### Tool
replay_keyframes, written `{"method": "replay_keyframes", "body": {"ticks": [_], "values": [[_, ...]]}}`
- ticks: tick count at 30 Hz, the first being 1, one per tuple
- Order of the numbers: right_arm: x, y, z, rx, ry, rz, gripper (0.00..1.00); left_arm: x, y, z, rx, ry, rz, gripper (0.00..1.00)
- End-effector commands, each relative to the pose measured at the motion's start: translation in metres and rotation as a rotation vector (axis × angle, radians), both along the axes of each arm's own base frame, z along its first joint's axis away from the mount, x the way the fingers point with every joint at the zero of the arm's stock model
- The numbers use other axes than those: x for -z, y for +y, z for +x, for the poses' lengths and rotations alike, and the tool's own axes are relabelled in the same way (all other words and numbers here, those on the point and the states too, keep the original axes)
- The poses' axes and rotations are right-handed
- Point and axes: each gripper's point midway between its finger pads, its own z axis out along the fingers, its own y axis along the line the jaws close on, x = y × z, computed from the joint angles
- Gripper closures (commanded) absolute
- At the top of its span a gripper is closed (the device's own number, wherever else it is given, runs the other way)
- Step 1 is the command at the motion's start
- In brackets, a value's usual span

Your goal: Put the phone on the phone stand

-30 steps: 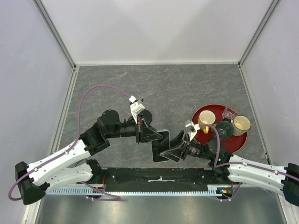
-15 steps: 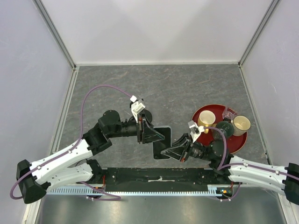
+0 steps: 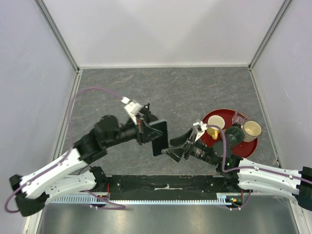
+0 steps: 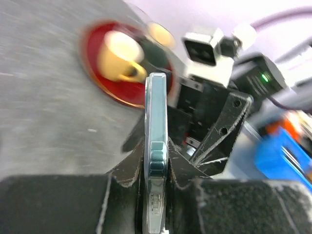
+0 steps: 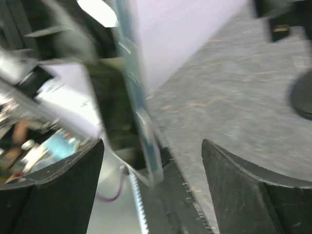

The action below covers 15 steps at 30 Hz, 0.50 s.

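The black phone (image 3: 160,138) hangs above the table's middle, its broad face up, with my left gripper (image 3: 154,136) shut on its left side. In the left wrist view the phone (image 4: 156,112) shows edge-on, pinched between both fingers of the left gripper (image 4: 157,163). My right gripper (image 3: 176,146) stands open just right of the phone, not touching it. The right wrist view is blurred, with the phone's edge (image 5: 139,117) ahead of the right gripper's (image 5: 152,145) spread fingers. The dark round phone stand (image 3: 234,135) sits on the table behind my left gripper.
Two cream-yellow mugs (image 3: 215,123) (image 3: 252,128) stand on the red tray beside a dark mug. The yellow mug (image 4: 116,59) and tray (image 4: 93,77) appear blurred past the phone. Grey walls and metal rails enclose the table; the arms' black base bar (image 3: 165,183) runs along the near edge.
The phone has moved a little left and toward the table's far side with the left gripper. The right gripper has let go and opened.
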Motion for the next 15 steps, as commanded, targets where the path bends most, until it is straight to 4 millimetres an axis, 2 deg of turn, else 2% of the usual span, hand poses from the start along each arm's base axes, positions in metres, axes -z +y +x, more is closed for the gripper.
{"method": "replay_keyframes", "body": {"ticks": [1, 2, 3, 4, 5, 6, 7, 8, 9, 10, 11, 12, 13, 14, 15], "values": [[0.012, -0.014, 0.066, 0.373, 0.119, -0.145, 0.09, -0.070, 0.123, 0.056, -0.639, -0.216, 0.020, 0.98], [0.036, -0.022, 0.085, 0.497, 0.173, -0.243, 0.08, -0.076, 0.140, 0.057, -0.697, -0.240, 0.017, 0.98], [0.017, -0.017, 0.094, 0.529, 0.180, -0.232, 0.08, -0.087, 0.164, 0.050, -0.744, -0.291, -0.001, 0.98], [0.031, -0.009, 0.102, 0.557, 0.189, -0.302, 0.07, -0.091, 0.182, 0.051, -0.813, -0.306, -0.005, 0.98], [0.033, -0.007, 0.109, 0.590, 0.196, -0.339, 0.07, -0.094, 0.193, 0.050, -0.843, -0.329, 0.004, 0.98], [0.009, 0.001, 0.121, 0.637, 0.191, -0.311, 0.06, -0.099, 0.207, 0.044, -0.868, -0.342, -0.011, 0.98], [0.023, 0.011, 0.130, 0.659, 0.194, -0.375, 0.05, -0.099, 0.219, 0.045, -0.913, -0.344, 0.000, 0.98], [-0.002, 0.024, 0.139, 0.670, 0.173, -0.361, 0.05, -0.101, 0.227, 0.043, -0.934, -0.354, 0.009, 0.98], [-0.006, 0.028, 0.147, 0.712, 0.172, -0.383, 0.04, -0.101, 0.235, 0.043, -0.966, -0.354, 0.020, 0.98], [0.021, 0.037, 0.154, 0.735, 0.186, -0.495, 0.04, -0.094, 0.239, 0.043, -0.975, -0.349, 0.056, 0.98], [-0.005, 0.049, 0.164, 0.761, 0.195, -0.461, 0.04, -0.094, 0.242, 0.042, -0.979, -0.347, 0.060, 0.98], [-0.004, 0.054, 0.170, 0.782, 0.199, -0.490, 0.05, -0.093, 0.246, 0.040, -0.985, -0.346, 0.060, 0.98], [0.017, 0.062, 0.174, 0.785, 0.205, -0.572, 0.08, -0.091, 0.247, 0.039, -0.983, -0.343, 0.065, 0.98], [0.001, 0.073, 0.180, 0.792, 0.209, -0.547, 0.12, -0.088, 0.247, 0.038, -0.979, -0.339, 0.066, 0.98], [0.003, 0.076, 0.183, 0.810, 0.228, -0.552, 0.20, -0.087, 0.248, 0.037, -0.979, -0.337, 0.064, 0.98]]}}
